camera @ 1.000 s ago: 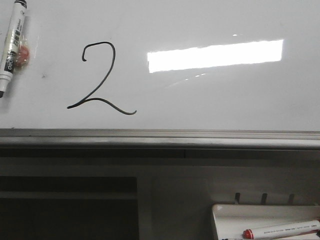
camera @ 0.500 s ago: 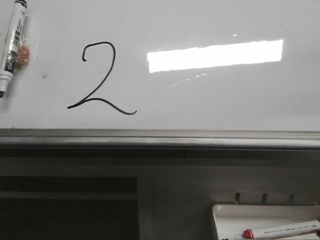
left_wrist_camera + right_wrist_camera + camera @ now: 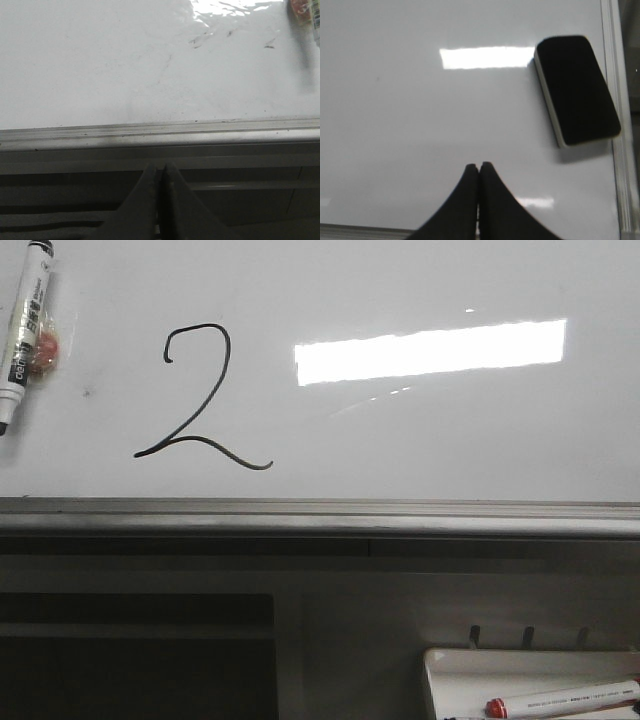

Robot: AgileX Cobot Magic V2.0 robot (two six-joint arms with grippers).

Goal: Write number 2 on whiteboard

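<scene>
A thin black number 2 (image 3: 195,400) is drawn on the glossy whiteboard (image 3: 420,440), left of a bright rectangular light reflection. A black-capped marker (image 3: 25,325) lies on the board at the far left, beside a small red object. Neither gripper shows in the front view. In the left wrist view my left gripper (image 3: 160,167) is shut and empty, its tips over the dark space below the grey edge rail (image 3: 160,135). In the right wrist view my right gripper (image 3: 479,167) is shut and empty over bare whiteboard (image 3: 395,125).
A black eraser (image 3: 576,90) lies on the board near its side rail, seen from the right wrist. Below the board's rail (image 3: 320,515) a small white tray (image 3: 450,675) holds a red-capped marker (image 3: 565,700). A dark recess (image 3: 135,655) sits at the lower left.
</scene>
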